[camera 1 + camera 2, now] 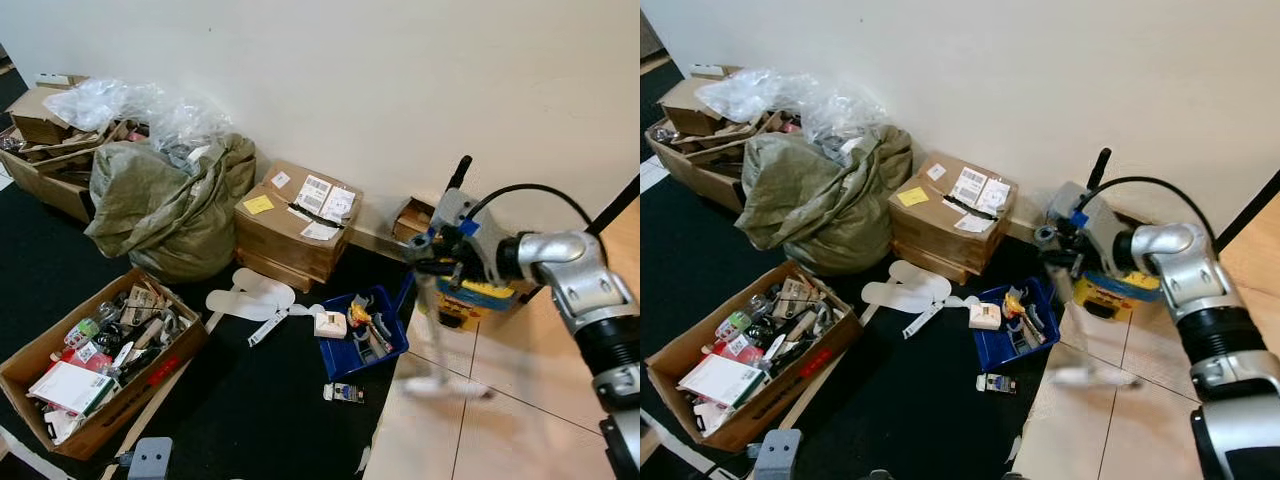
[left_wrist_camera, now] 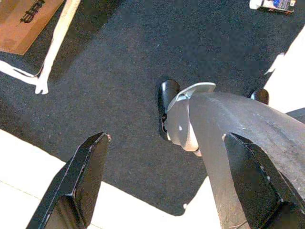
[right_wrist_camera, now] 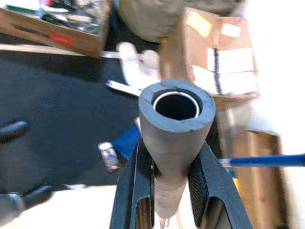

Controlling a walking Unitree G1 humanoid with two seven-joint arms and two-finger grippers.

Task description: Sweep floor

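Right wrist view: broom handle (image 3: 177,124) pinched between right end effector (image 3: 174,191) fingers, its open grey end toward the camera. Head views put it above the tile floor (image 1: 500,400), near the blue bin (image 1: 365,345) and taped carton (image 1: 298,222). Left end effector (image 2: 167,186) spread over black carpet (image 2: 119,71).

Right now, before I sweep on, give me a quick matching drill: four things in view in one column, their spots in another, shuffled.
Things:
1. green sack
2. blue bin
3. broom handle
4. white insoles

Places:
A. clamped in the right gripper
B. on the black mat, in front of the taped cardboard box
C. slumped against the wall, left of the taped cardboard box
D. at the mat's edge by the tiled floor, holding small items

Pairs: 1-C, 2-D, 3-A, 4-B
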